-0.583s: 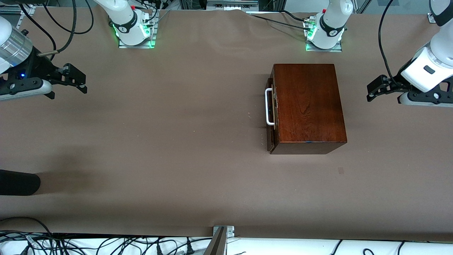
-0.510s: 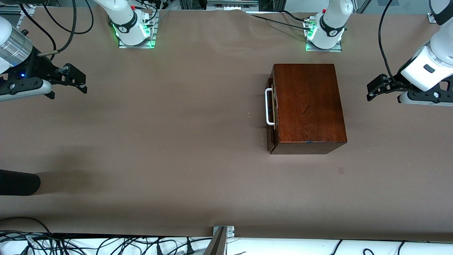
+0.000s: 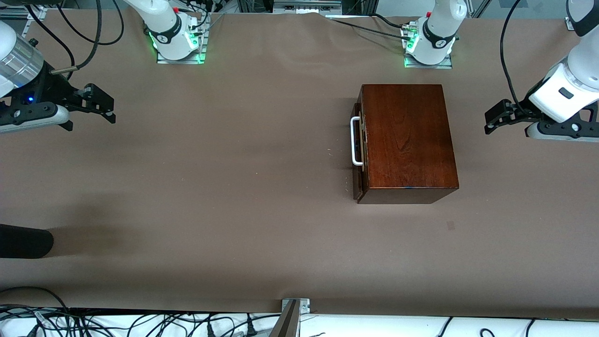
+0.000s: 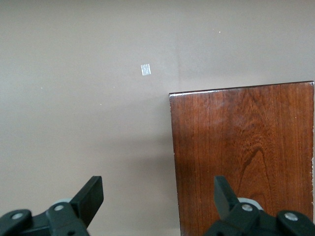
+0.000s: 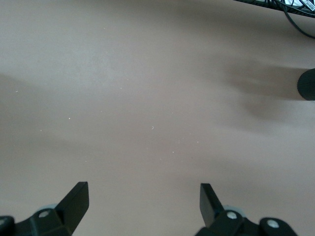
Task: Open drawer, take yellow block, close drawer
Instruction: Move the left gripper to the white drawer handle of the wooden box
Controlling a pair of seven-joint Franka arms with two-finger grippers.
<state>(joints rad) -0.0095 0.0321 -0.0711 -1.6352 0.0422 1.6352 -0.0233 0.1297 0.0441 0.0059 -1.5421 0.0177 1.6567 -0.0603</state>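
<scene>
The dark reddish-brown wooden box (image 3: pixel 408 140) stands on the table near the left arm's base. Its drawer (image 3: pixel 358 154) is shut, its dark front and white bar handle (image 3: pixel 355 141) facing the right arm's end. The box top also shows in the left wrist view (image 4: pixel 243 152). The yellow block is hidden. My left gripper (image 3: pixel 491 120) is open and empty above the table at the left arm's end, beside the box; it shows in the left wrist view (image 4: pixel 157 194). My right gripper (image 3: pixel 104 105) is open and empty over the right arm's end, as the right wrist view (image 5: pixel 143 196) shows.
The table is covered in brown paper (image 3: pixel 234 187). A dark rounded object (image 3: pixel 23 241) lies at the table's edge at the right arm's end, nearer the front camera. Cables (image 3: pixel 140 323) run along the front edge. A small grey mark (image 3: pixel 450 225) lies near the box.
The left arm has shifted very slightly; its gripper stays open beside the box. The right arm and the box have not moved.
</scene>
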